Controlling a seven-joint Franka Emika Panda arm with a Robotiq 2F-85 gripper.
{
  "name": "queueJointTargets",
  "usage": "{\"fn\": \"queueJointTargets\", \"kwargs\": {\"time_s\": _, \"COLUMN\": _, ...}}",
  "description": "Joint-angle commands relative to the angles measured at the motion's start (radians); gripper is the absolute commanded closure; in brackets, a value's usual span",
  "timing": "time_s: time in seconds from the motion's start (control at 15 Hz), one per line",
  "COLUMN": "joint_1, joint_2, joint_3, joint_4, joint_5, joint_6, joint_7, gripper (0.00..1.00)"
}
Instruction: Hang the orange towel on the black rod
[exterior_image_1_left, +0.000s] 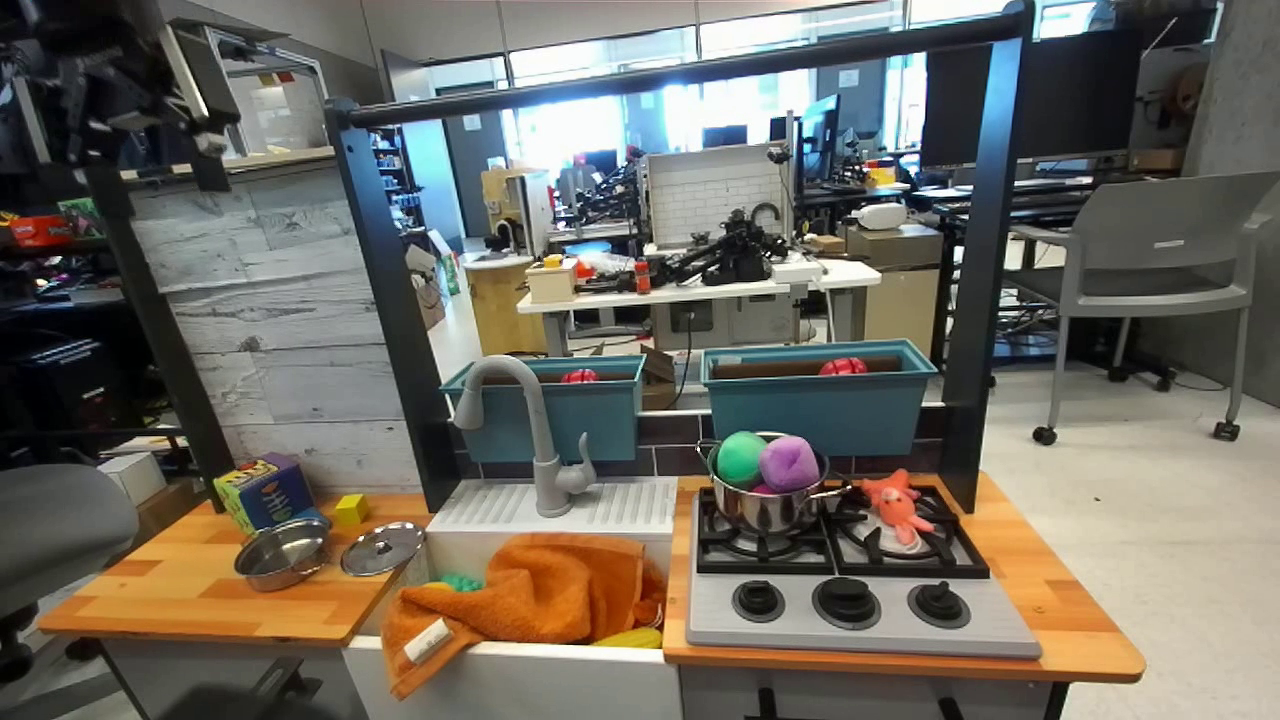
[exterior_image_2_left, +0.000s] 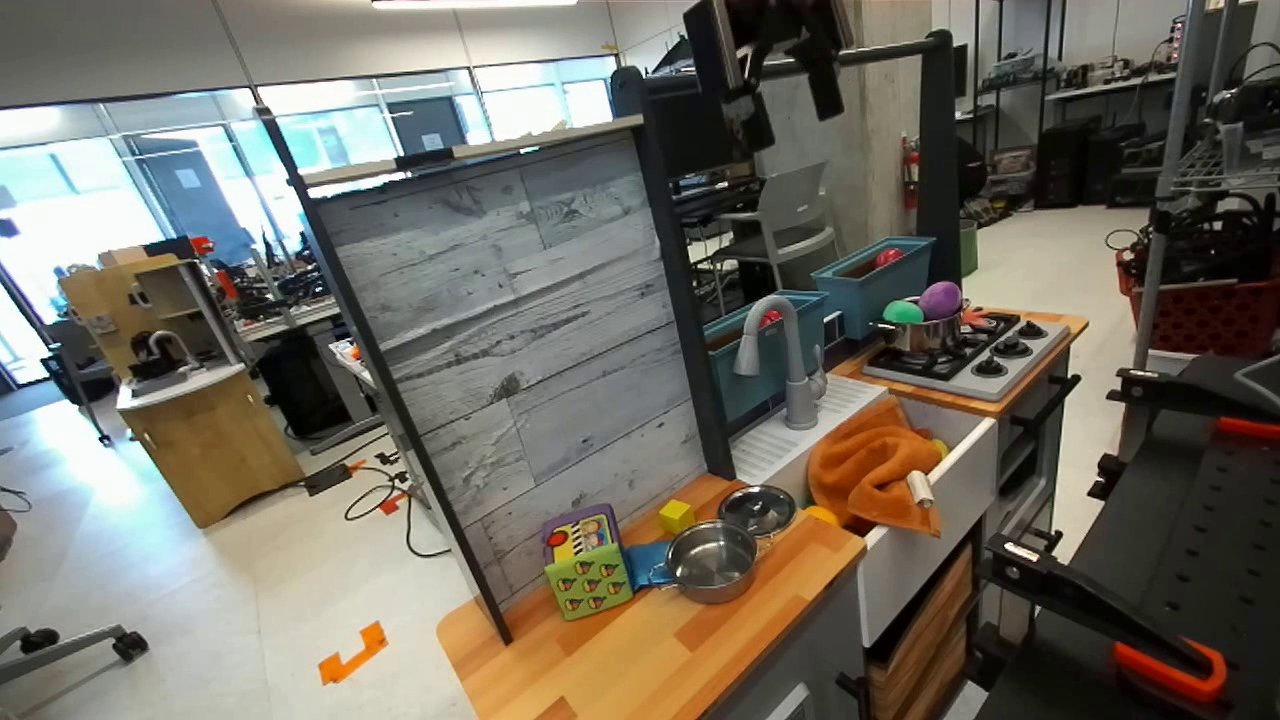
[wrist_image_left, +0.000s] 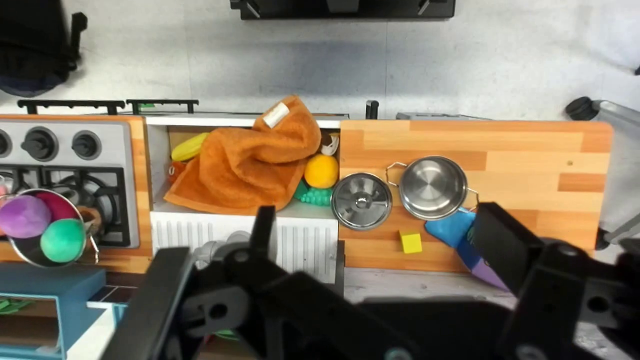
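Note:
The orange towel lies rumpled in the white sink, over some toy food. One corner, with a white tag, drapes over the sink's front wall; the towel shows in every view. High above the sink and stove, the black rod runs between two dark posts. My gripper is open with nothing between its fingers. In an exterior view the gripper hangs up high, covering part of the rod. From the wrist it looks down on the counter, right of the towel.
A grey faucet rises behind the sink. A pot of plush balls sits on the stove. The left counter holds a pan, a lid and a yellow cube, beside a wood-look panel. Teal planters stand behind.

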Motion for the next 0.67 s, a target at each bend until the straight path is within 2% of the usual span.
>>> {"fn": "queueJointTargets", "kwargs": {"time_s": 0.0, "joint_1": 0.01, "joint_2": 0.074, "joint_3": -0.018, "joint_4": -0.038, "joint_5": -0.011, "joint_6": 0.172, "joint_7": 0.022, "gripper": 0.0}}
{"fn": "queueJointTargets", "kwargs": {"time_s": 0.4, "joint_1": 0.01, "joint_2": 0.193, "joint_3": -0.038, "joint_4": -0.067, "joint_5": 0.004, "joint_6": 0.419, "joint_7": 0.007, "gripper": 0.0}}
{"fn": "queueJointTargets", "kwargs": {"time_s": 0.6, "joint_1": 0.007, "joint_2": 0.233, "joint_3": -0.045, "joint_4": -0.062, "joint_5": 0.019, "joint_6": 0.486, "joint_7": -0.004, "gripper": 0.0}}
